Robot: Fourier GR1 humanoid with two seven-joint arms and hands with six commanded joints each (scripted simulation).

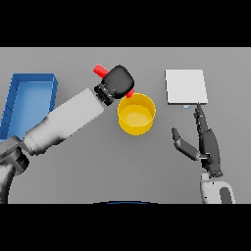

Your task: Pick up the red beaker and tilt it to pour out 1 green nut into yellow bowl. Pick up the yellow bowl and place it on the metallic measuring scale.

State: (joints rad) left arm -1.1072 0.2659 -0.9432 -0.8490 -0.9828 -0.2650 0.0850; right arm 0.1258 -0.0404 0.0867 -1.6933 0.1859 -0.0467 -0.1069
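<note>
My left hand is shut on the red beaker, which lies tilted with one end sticking out up-left of the hand and a red bit showing at the bowl's rim. The yellow bowl stands just below and right of that hand, mid-table; I cannot make out a green nut in it. The metallic measuring scale is a pale square plate at the right back. My right hand rests open right of the bowl, fingers straight and pointing at the scale's near edge, thumb spread left.
A blue bin stands at the table's left side, behind my left forearm. The forearm crosses the table from the lower left toward the bowl.
</note>
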